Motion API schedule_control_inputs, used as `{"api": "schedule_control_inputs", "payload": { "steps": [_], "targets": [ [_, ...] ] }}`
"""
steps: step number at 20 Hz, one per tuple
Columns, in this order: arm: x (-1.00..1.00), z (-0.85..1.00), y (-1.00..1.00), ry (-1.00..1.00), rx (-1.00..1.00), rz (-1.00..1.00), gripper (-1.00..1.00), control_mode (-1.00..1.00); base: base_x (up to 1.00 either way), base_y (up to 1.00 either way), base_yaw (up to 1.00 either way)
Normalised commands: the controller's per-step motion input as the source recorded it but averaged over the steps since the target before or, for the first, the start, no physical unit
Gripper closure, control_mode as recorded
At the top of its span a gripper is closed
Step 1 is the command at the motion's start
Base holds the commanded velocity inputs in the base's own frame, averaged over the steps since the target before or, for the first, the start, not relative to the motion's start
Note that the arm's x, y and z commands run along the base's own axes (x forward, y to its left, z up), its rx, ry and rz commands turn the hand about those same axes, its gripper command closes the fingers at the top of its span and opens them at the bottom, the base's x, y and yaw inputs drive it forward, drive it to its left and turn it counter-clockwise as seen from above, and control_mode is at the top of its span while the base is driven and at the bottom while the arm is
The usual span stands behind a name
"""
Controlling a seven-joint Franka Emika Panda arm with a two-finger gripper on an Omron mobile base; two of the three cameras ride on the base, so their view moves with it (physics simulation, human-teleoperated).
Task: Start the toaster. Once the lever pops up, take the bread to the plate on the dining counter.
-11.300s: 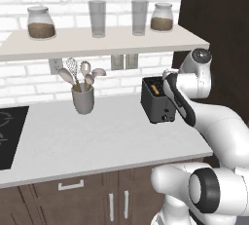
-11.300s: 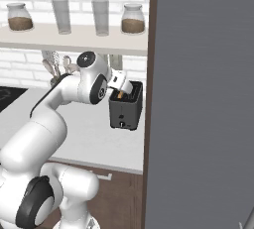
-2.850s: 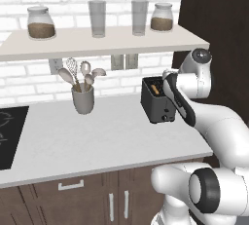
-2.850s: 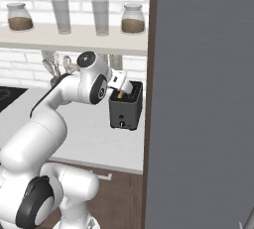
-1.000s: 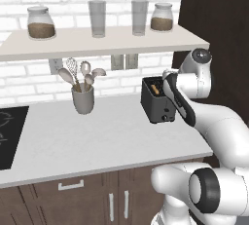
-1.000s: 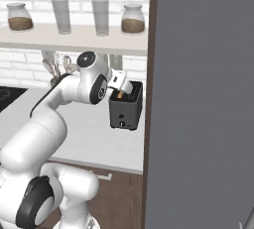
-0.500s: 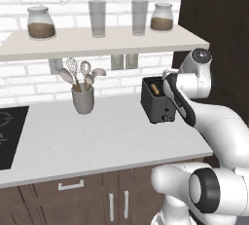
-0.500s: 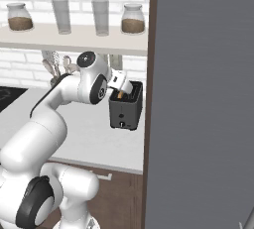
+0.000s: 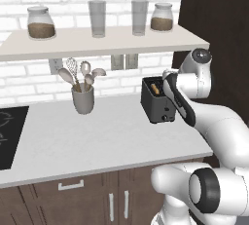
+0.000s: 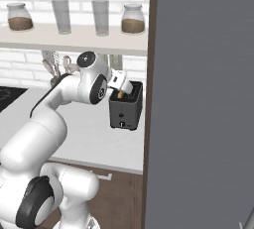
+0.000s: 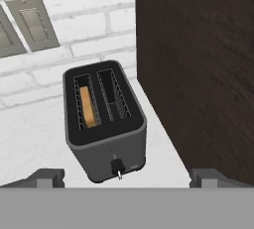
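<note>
The dark toaster (image 9: 156,101) (image 10: 125,108) (image 11: 105,124) stands on the grey worktop beside a tall dark cabinet. A tan slice of bread (image 11: 89,106) (image 9: 154,88) sits down in its left slot in the hand view. The other slot is empty. Its small lever (image 11: 117,167) is low on the front face. My gripper (image 11: 127,177) hovers just above and in front of the toaster, open, its fingertips (image 11: 47,176) far apart with nothing between them. From the right base view the hand (image 10: 120,82) is over the toaster's top. The plate and dining counter are out of view.
The tall dark cabinet (image 11: 198,64) (image 10: 203,99) stands close against the toaster's side. A grey utensil cup (image 9: 83,100) is further left on the worktop (image 9: 97,141), a black hob (image 9: 9,136) at the far left. A shelf (image 9: 102,41) with jars and glasses hangs above.
</note>
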Motion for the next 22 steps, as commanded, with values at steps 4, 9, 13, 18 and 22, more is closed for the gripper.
{"api": "schedule_control_inputs", "payload": {
  "steps": [4,9,13,18,22],
  "targets": [
    [0.00,0.00,0.00,0.00,0.00,0.00,-1.00,-1.00,0.00,0.00,0.00],
    [0.00,0.00,0.00,0.00,0.00,0.00,-1.00,-1.00,0.00,0.00,0.00],
    [0.00,0.00,0.00,0.00,0.00,0.00,-1.00,-1.00,0.00,0.00,0.00],
    [0.00,0.00,0.00,0.00,0.00,0.00,-1.00,-1.00,0.00,0.00,0.00],
    [0.00,0.00,0.00,0.00,0.00,0.00,-1.00,-1.00,0.00,0.00,0.00]
  ]
}}
